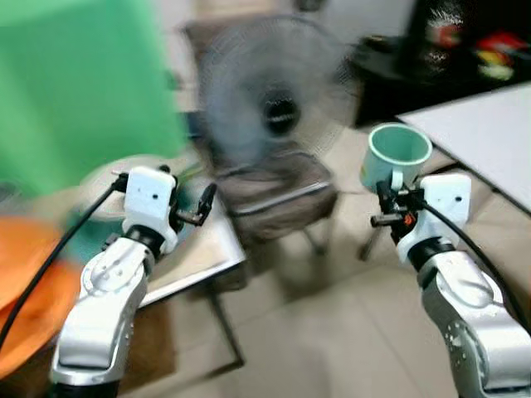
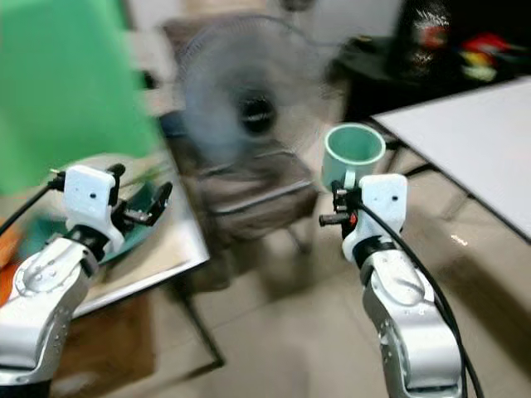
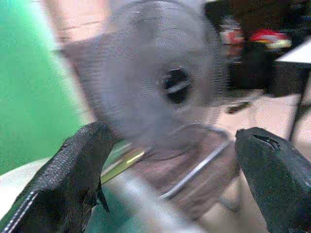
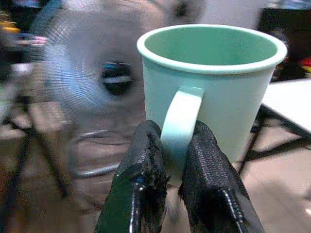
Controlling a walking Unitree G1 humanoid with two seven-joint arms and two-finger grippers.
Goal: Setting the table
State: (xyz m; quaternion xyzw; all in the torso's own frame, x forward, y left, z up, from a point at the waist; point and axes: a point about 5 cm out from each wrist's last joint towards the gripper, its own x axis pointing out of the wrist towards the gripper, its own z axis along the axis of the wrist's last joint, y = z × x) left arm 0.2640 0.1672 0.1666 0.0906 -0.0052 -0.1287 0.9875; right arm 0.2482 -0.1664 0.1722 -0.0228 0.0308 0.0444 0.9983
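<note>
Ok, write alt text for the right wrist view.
The right gripper pinches the handle of an upright mint green mug between its two black fingers. Behind it, blurred, are a fan and a white table.

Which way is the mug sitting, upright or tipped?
Upright. The mug has its rim level and open end up, and the right gripper pinches its handle.

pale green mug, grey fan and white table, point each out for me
pale green plastic mug (image 4: 214, 92): right wrist view, on its side wall
round grey standing fan (image 1: 278, 87): left eye view, on its grille
white flat table (image 2: 465, 137): right eye view, on its bare top
</note>
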